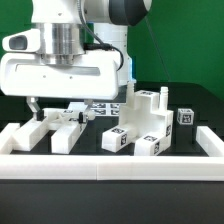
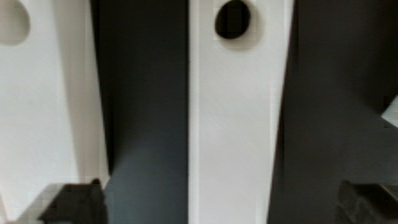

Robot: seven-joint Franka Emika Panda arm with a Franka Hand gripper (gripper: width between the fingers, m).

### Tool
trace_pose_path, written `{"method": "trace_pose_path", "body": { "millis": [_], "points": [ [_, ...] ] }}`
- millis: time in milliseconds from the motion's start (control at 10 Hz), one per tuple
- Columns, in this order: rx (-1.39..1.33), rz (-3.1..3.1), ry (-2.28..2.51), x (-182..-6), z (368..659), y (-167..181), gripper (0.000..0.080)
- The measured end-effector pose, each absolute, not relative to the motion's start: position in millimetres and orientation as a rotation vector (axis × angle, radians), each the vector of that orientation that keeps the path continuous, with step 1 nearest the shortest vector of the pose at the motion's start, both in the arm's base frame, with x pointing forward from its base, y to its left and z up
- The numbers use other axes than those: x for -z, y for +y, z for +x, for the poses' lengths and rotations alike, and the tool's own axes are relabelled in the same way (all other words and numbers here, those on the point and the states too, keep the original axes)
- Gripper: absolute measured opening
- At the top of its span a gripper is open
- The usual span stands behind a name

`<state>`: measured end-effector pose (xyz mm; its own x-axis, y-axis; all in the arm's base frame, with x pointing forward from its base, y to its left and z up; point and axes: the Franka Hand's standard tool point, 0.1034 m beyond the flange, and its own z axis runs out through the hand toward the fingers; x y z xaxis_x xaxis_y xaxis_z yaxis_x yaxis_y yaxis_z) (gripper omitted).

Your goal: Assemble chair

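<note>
On the black bench (image 1: 95, 138), inside the white border rail (image 1: 110, 166), the chair is partly built and, by my judgement, well short of finished. Its largest piece is a stepped cluster (image 1: 140, 122) of blocky parts that appear joined, standing toward the exterior view's right. Two long bars (image 1: 36, 132), joined as one part, lie loose, side by side, toward the exterior view's left and well apart from the cluster. A small cube (image 1: 185, 117) sits alone near the cluster, further to the exterior view's right. These loose parts seem to be what is left to fit. The gripper (image 2: 217, 205) hangs over the bars with its jaws spread wide and grasping nothing. Its dark fingertips (image 2: 75, 203) flank one bar, apparently without touching it.

Every part is smooth, matt white plastic, mostly hard-edged and rectangular. The cluster and the cube carry black-and-white square tags. Each bar, seen from the wrist, is flat-faced with a dark oval hole (image 2: 233, 18) near one end.
</note>
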<state>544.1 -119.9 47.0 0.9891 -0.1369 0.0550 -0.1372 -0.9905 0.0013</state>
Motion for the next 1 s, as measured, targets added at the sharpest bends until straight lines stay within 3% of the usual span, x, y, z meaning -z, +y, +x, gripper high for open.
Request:
{"method": "trace_pose_path", "body": {
  "millis": [600,1000],
  "points": [
    [-0.012,3.153,-0.195,-44.7,548,-111,0.0649],
    [-0.012,3.138,-0.196,-31.2,540,-117,0.0649]
  ]
}}
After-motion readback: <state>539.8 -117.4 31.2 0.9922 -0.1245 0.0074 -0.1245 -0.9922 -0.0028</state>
